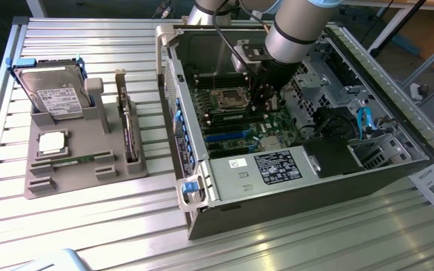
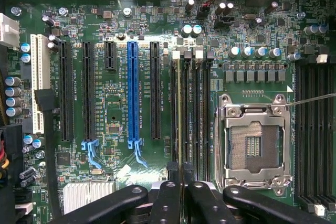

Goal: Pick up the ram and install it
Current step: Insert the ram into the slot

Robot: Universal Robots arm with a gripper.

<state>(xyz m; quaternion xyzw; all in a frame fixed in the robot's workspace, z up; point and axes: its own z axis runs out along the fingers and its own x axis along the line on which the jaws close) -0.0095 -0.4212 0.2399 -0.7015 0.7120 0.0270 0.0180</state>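
Between the fingers [image 2: 167, 192] of the black gripper [image 2: 180, 172]: thin green ram stick [image 2: 180, 114], pinched edge-on, lying along a black memory slot of the green motherboard [image 2: 115, 98]. Pick-up done; whether the stick is pressed home cannot be told, and it is not released. Around the fingers: open dark computer case [image 1: 300, 195], holding the motherboard, with a bare metal processor socket [image 2: 253, 145] just beside them. Well apart from the fingers: grey moulded tray [image 1: 81, 175], holding silver hard drive [image 1: 51, 96] and square silver processor chip [image 1: 52, 143].
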